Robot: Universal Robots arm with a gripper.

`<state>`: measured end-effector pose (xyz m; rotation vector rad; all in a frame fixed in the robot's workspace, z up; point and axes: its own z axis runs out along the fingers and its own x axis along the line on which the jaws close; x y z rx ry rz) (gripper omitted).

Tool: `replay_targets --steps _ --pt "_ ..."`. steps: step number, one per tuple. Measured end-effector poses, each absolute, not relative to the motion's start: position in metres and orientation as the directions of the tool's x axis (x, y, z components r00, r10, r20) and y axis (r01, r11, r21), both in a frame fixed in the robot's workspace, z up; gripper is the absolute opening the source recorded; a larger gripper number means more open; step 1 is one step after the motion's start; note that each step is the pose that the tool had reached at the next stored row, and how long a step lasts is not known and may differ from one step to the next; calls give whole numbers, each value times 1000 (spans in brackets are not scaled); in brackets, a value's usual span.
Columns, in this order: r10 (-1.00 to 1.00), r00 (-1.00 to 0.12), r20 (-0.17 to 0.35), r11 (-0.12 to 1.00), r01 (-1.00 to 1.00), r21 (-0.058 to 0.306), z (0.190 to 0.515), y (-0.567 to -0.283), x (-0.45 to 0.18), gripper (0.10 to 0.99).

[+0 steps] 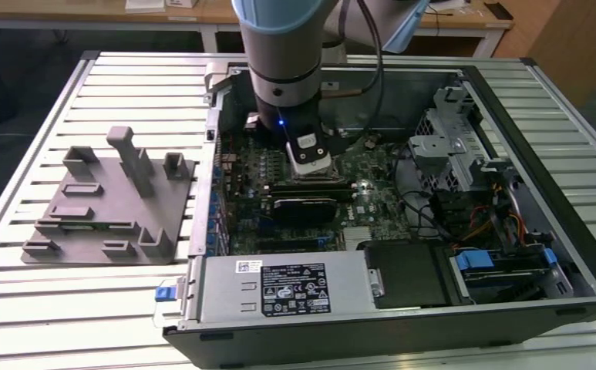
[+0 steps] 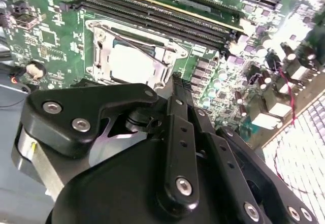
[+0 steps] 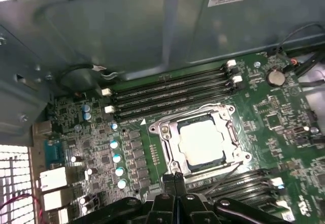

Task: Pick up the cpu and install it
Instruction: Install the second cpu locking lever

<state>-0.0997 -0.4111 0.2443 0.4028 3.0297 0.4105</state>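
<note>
Inside the open computer case (image 1: 544, 254) on my slatted table (image 1: 30, 293), the cpu (image 3: 201, 141) lies seated in its motherboard socket (image 3: 167, 132), as both wrist views show. My claw (image 3: 176, 179) hovers just beside it, fingers apparently clenched together, gripping nothing.

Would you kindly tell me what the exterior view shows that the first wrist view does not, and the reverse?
Exterior view: the arm reaching into the case, the grey fixture plate beside it on the slatted table, and the power supply.
First wrist view: the cpu lying in its socket frame, with the gripper shut and empty near it.
Both: the green motherboard inside the case.
</note>
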Motion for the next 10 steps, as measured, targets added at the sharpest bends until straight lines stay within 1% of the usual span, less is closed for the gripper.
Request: replay_targets --steps 6,10 --pt "264 -964 -41 947 251 199 249 -411 -96 106" --pt "265 -963 -42 951 254 178 249 -411 -88 106"
